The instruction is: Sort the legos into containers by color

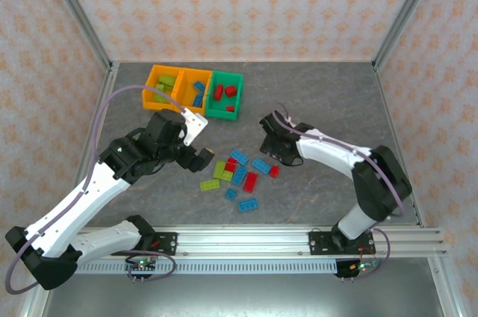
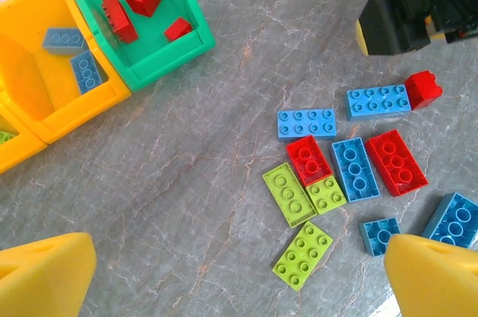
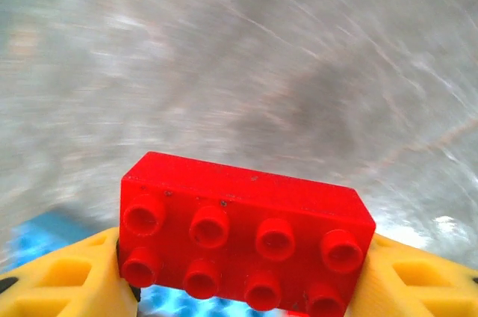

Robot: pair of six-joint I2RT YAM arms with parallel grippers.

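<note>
Legos [image 1: 239, 176] in lime, blue and red are lying loose at the middle of the table [image 1: 328, 93], between the two grippers. On the far side, a little left, the containers [image 2: 198, 18] are standing in a row and holding some bricks. The left gripper [image 2: 239, 279] is hovering to the left of the loose pile, its fingers wide apart and carrying nothing. The right gripper [image 3: 243, 283] is clamping a red brick [image 3: 246, 212] by its two ends.

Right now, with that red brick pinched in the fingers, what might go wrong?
The red studded plastic brick seems gripped between the right fingers only by its ends, so it may slip. The green plastic bin touches the orange plastic bin of blue bricks; a loose drop could land there.
</note>
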